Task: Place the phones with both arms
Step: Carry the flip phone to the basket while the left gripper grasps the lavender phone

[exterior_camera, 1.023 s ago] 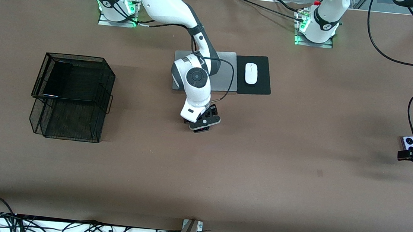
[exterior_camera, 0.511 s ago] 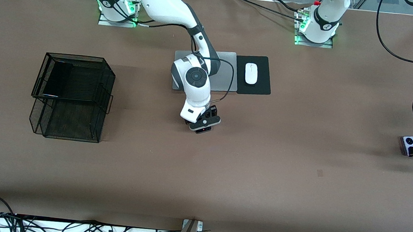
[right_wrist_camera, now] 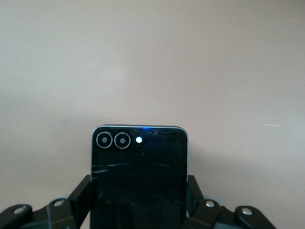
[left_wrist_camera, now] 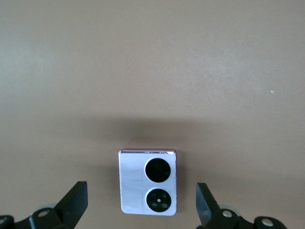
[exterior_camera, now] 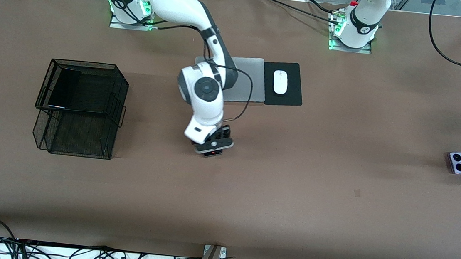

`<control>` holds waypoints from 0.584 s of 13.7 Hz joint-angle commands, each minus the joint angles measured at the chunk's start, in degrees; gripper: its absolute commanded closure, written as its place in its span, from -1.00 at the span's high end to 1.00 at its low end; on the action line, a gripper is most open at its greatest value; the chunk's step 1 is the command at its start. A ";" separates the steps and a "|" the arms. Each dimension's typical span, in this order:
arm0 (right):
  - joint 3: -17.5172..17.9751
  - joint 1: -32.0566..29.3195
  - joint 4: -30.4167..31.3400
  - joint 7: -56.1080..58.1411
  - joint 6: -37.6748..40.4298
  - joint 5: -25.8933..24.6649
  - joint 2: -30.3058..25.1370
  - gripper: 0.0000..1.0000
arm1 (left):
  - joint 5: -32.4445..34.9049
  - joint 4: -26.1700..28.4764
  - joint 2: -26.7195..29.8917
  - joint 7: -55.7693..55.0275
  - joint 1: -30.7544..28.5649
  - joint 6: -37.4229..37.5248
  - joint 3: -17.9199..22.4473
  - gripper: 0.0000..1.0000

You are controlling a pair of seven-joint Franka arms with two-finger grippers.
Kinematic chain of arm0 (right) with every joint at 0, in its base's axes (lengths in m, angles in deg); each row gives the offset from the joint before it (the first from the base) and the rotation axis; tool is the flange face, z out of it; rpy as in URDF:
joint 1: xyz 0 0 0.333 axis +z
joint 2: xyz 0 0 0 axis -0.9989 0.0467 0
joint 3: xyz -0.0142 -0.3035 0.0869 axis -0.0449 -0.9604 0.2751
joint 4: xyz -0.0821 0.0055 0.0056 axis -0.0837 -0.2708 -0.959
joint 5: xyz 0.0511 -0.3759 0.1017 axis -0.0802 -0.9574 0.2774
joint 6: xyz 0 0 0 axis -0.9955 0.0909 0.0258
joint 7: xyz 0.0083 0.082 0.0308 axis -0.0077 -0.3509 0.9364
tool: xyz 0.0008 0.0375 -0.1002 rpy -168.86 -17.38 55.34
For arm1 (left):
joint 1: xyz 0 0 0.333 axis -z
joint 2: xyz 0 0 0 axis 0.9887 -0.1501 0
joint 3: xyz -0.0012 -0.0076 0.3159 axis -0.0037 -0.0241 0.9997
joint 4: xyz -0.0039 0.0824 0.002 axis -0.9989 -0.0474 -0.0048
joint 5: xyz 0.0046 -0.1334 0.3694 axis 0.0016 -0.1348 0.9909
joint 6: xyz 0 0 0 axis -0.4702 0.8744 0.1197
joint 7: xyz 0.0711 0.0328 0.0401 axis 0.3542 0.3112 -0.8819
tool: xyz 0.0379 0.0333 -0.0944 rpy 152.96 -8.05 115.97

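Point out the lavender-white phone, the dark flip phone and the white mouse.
lavender-white phone (left_wrist_camera: 148, 182), left wrist view, on its pale face beside the two lenses.
dark flip phone (right_wrist_camera: 138, 176), right wrist view, on its glossy dark face.
white mouse (exterior_camera: 280, 82), front view, on its top shell.

Even, bright overhead light falls on the brown counter (exterior_camera: 332, 205), casting soft, faint shadows. Both wrist views look paler and slightly hazy; a small white glint shows on the dark flip phone (right_wrist_camera: 138, 181).

lavender phone (exterior_camera: 459, 162) flat on table | dark flip phone (right_wrist_camera: 138, 176) clamped
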 commanded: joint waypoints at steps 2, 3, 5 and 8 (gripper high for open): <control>-8.90 0.01 1.35 3.27 14.67 0.11 -10.43 -0.92 | -2.05 1.75 -1.29 0.34 -1.14 -1.38 -0.83 1.00; -11.88 -0.08 1.44 5.55 18.79 0.10 -11.85 -0.92 | -2.05 2.02 -1.81 0.34 -1.84 -2.34 -0.83 1.00; -18.21 0.01 1.52 9.69 27.14 0.10 -13.52 -0.92 | -2.05 2.72 -2.34 0.42 -1.93 -3.41 -0.83 1.00; -24.99 0.18 4.76 10.84 34.47 -0.07 -15.55 -0.93 | -1.97 2.64 -3.57 1.13 -2.37 -3.85 -0.83 1.00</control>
